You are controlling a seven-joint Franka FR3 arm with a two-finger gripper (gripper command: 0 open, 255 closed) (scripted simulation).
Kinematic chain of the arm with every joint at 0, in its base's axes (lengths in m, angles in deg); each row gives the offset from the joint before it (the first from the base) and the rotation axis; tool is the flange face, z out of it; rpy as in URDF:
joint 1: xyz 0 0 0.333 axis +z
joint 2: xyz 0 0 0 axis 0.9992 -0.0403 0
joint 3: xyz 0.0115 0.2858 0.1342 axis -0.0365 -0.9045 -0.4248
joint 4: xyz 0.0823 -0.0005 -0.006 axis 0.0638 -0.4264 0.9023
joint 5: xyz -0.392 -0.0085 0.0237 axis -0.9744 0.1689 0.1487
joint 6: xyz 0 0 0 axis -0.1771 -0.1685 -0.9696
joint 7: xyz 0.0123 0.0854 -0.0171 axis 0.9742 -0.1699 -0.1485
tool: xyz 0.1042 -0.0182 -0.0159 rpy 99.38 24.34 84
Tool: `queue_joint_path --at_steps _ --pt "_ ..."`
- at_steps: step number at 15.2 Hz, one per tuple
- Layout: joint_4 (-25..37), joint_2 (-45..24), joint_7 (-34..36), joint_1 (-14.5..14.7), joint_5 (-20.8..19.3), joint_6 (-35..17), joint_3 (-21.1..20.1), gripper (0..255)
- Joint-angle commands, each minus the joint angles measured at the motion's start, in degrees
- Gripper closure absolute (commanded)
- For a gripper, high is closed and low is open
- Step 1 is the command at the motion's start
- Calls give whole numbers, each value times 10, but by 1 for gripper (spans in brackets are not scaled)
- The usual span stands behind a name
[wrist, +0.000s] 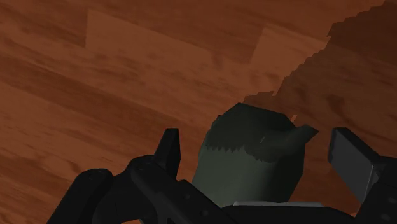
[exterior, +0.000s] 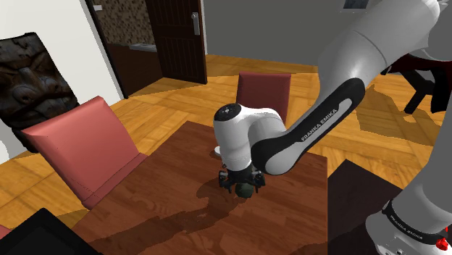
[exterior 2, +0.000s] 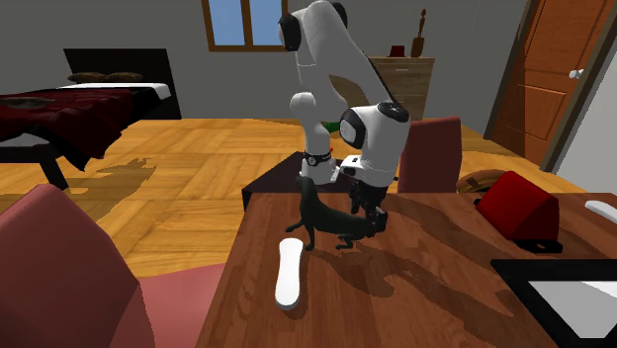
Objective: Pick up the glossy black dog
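The pincer (wrist: 254, 139) hangs spread over one end of the black dog (exterior 2: 324, 219), fingers either side and not touching it, while the dog stands upright on the wooden table (exterior 2: 445, 287).

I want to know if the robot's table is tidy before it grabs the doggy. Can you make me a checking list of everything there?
Surface: brown wooden table, with the dog standing on it.
Job's things: black dog, upright, feet seem to be on the table.
Clutter: long white object beside the dog; red object farther off on the table.
Tool: tool hangs over one end of the dog, fingers apart on either side, not clasping it.
Cables: nothing seen.
Surroundings: red chairs, wooden floor, bed, door.
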Motion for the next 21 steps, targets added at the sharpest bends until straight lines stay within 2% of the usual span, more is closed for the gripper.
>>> queue_joint_path --at_steps 1,10,21 --pt "0 -2 2 2 -2 -2 1 255" --pt "0 -2 2 2 -2 -2 1 255" --pt "18 72 -50 -28 71 63 -33 255"
